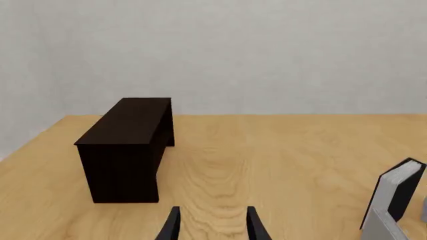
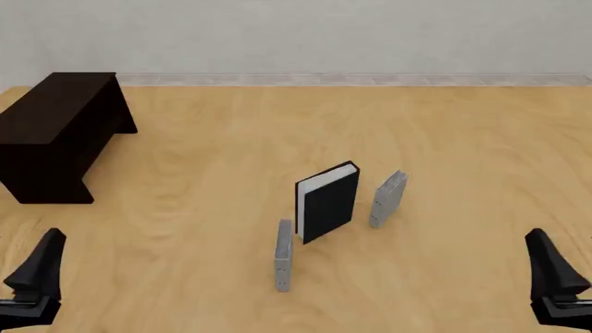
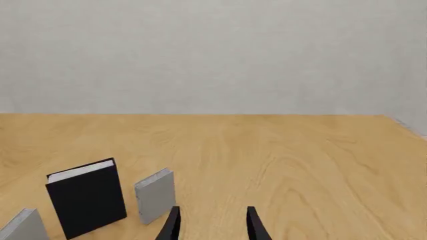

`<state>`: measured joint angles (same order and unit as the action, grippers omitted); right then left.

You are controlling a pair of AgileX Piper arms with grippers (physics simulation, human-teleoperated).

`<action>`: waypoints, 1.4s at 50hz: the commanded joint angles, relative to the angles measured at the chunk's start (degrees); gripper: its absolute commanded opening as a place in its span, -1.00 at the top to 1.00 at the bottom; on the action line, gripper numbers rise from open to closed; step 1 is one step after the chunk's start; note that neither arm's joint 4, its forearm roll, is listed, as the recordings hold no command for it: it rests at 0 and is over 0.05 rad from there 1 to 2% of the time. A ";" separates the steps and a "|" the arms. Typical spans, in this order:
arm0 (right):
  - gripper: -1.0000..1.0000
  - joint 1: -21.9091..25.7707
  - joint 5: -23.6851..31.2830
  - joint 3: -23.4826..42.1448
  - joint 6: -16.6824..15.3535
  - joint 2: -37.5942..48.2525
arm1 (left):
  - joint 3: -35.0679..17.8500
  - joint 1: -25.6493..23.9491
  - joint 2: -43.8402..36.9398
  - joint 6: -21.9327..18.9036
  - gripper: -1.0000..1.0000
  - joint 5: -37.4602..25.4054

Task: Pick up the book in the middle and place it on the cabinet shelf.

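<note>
The black book [image 2: 328, 203] with white page edges stands upright near the table's middle, between two thin grey books. It also shows in the right wrist view as the book [image 3: 87, 197] and partly in the left wrist view as the book [image 1: 400, 187]. The dark cabinet shelf [image 2: 57, 132] sits at the far left, seen closer as the cabinet shelf [image 1: 127, 147]. My left gripper [image 2: 37, 277] waits at the front left corner and my right gripper [image 2: 555, 277] at the front right corner. Both are open and hold nothing, as the left gripper [image 1: 212, 225] and right gripper [image 3: 212, 225] show.
A thin grey book [image 2: 283, 254] stands in front of the black one and to its left. Another grey book [image 2: 389, 198] stands just to its right. Pale wall runs behind the table's far edge [image 2: 351, 82].
</note>
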<state>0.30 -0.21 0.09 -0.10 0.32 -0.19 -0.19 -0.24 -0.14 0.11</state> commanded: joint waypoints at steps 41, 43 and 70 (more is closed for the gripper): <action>-1.00 -0.37 0.22 0.33 -0.21 -0.19 | -8.32 -15.40 -56.03 -1.87 -1.00 48.18; -1.00 -0.37 0.12 0.27 -0.20 -0.16 | -9.72 -16.45 -57.46 -2.03 -1.00 47.88; -1.00 -0.37 0.11 0.27 -0.18 -0.15 | -23.05 -22.78 -66.27 -6.19 -1.00 35.72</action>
<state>-0.07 -0.04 0.41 -0.28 0.17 -18.16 -20.89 -62.90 -5.00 40.22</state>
